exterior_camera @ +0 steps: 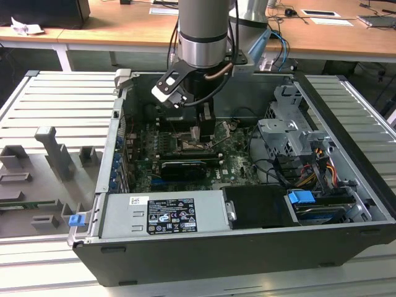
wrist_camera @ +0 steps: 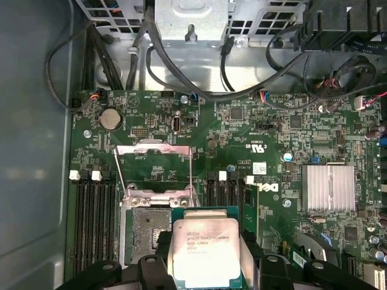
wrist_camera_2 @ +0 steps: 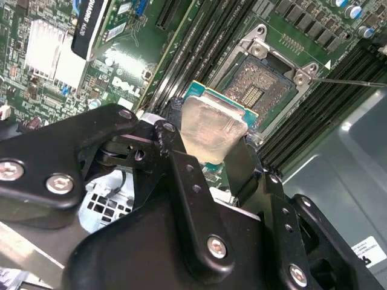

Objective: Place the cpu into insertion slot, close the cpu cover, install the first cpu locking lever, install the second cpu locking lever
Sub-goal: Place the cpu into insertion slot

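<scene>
The cpu (wrist_camera: 202, 251) sat clamped by two opposite edges between the gripper's (wrist_camera: 205, 272) black fingers, silvery top facing the first wrist camera. It hung over the insertion slot (wrist_camera: 145, 225), overlapping the slot's edge on the heatsink (wrist_camera: 329, 187) side, and was not seated. In the second wrist view the cpu (wrist_camera_2: 211, 130) showed its green rim just short of the slot's (wrist_camera_2: 261, 90) bare contact field. The field lay uncovered, with room open above it.

The cpu cover (wrist_camera: 154, 149) stood swung up on the far edge of the slot, its window open. Memory slots (wrist_camera: 91, 223) ran close along both sides of the slot, leaving narrow margins. A thin wire lever (wrist_camera_2: 354, 82) stuck out past one corner of the slot.

In the exterior view the gripper (exterior_camera: 204, 128) reached down into an open computer case (exterior_camera: 247, 260), directly over the slot. A drive cage (exterior_camera: 288, 127) stood to the exterior view's right of the slot. The case lay on a ribbed grey worktop (exterior_camera: 62, 102), and wooden desks (exterior_camera: 124, 28) stood behind.
</scene>
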